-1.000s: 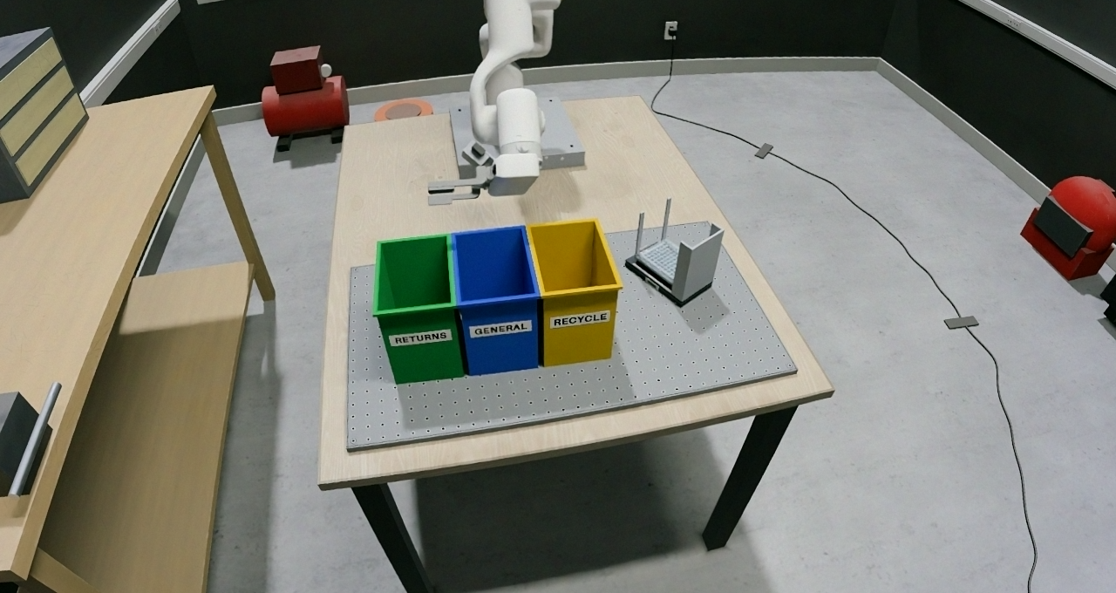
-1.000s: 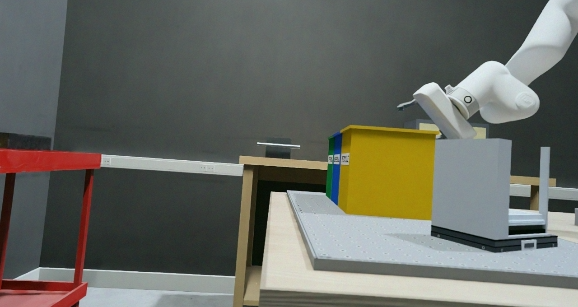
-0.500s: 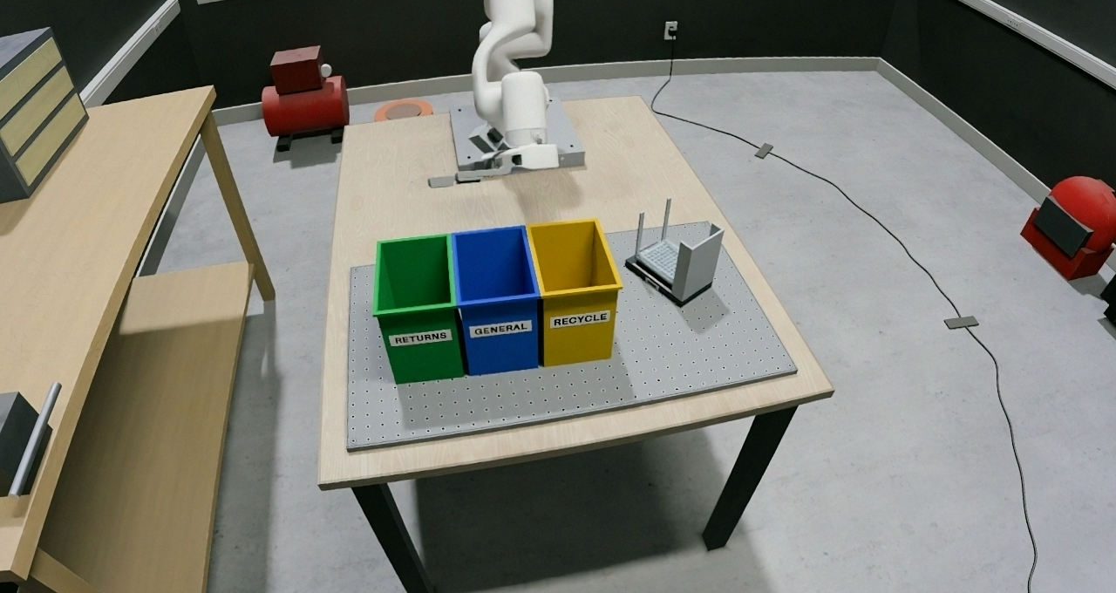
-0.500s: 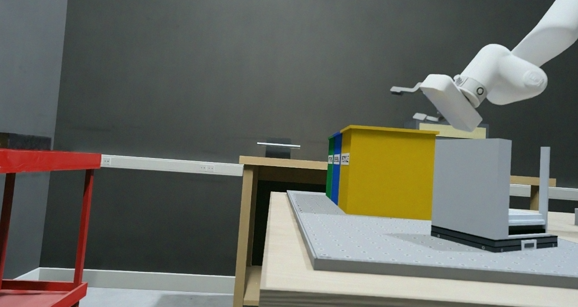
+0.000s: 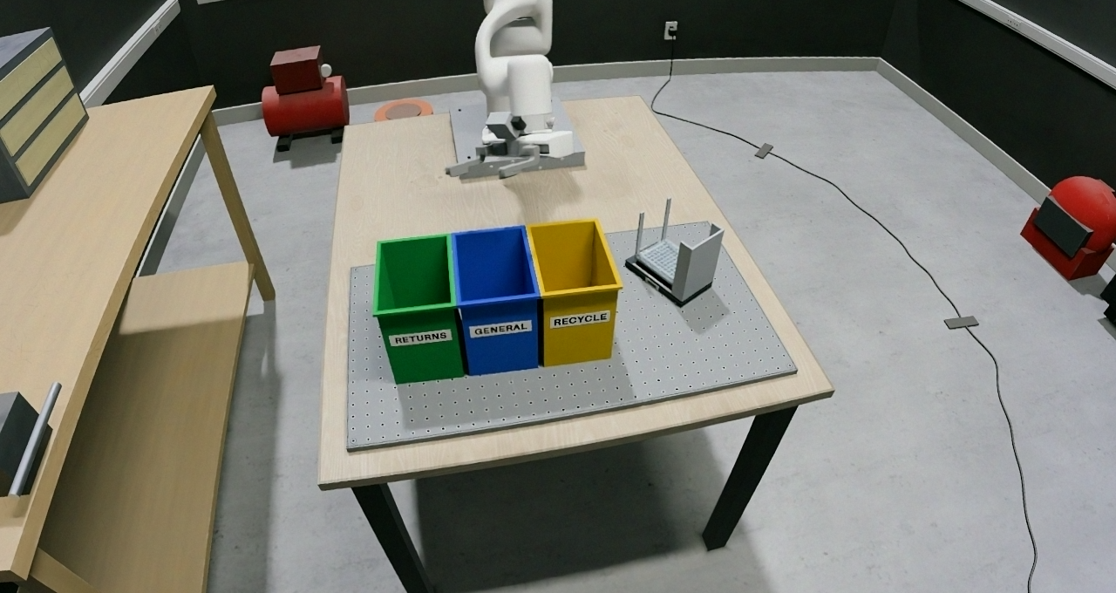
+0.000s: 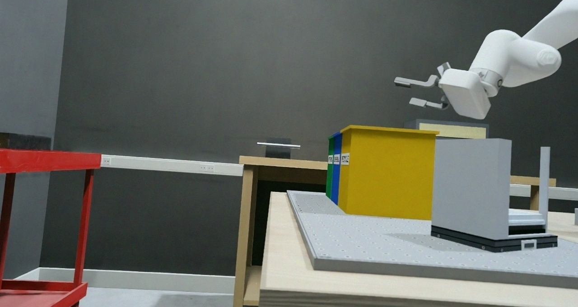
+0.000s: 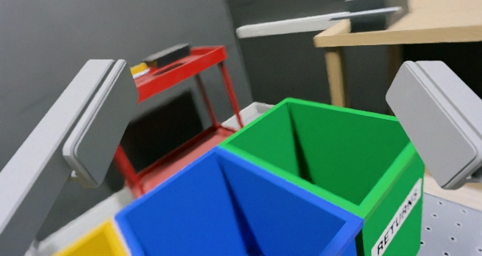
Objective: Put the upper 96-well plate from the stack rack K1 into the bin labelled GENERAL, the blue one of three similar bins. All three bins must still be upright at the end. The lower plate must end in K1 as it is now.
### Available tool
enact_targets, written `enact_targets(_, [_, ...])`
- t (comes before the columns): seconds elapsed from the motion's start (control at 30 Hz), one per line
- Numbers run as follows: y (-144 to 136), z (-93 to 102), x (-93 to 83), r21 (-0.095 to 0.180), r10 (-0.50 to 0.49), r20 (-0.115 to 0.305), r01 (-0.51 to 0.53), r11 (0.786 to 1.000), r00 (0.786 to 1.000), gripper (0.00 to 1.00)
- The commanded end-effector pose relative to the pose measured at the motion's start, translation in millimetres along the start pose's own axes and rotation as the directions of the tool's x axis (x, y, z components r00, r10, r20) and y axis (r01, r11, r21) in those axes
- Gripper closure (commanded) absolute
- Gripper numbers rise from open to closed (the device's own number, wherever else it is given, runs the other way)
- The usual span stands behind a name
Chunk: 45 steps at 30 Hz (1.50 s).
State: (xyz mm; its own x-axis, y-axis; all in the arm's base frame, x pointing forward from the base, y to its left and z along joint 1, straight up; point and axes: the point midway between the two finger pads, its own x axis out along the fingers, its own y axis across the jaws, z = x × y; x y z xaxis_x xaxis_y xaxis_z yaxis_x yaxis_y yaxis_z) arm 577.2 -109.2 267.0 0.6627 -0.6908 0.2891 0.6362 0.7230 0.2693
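Opens upward into the blue bin [image 5: 499, 339] [image 6: 336, 179] [image 7: 188, 207], with free air over the rim. Leaves hardly any gap toward the green bin [image 5: 425, 359] [image 6: 330, 179] [image 7: 354, 139] on one side or the yellow bin [image 5: 577, 344] [image 6: 388, 175] [image 7: 96, 245] on the other. At rack K1 [image 5: 670, 289] [image 6: 464, 235], allows entry from above, but meets a tall panel [image 5: 697, 269] [image 6: 470, 183] opposite two thin posts [image 5: 639, 234] [image 6: 544, 183].

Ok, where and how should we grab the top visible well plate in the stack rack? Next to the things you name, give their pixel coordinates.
I'd grip the plate [image 5: 659, 258] [image 6: 525, 217] by the opposite edges exposed between the tall grey wall [image 5: 697, 265] [image 6: 470, 183] and the thin posts [image 5: 640, 230] [image 6: 544, 183], coming straight down: it lies flat, open above, while the wall blocks one side.
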Motion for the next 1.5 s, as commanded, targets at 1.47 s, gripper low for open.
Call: enact_targets(1.47, [68.7,5.2,-127.6,0.071,0.753,-0.385,-0.796,0.601,0.534,0.63])
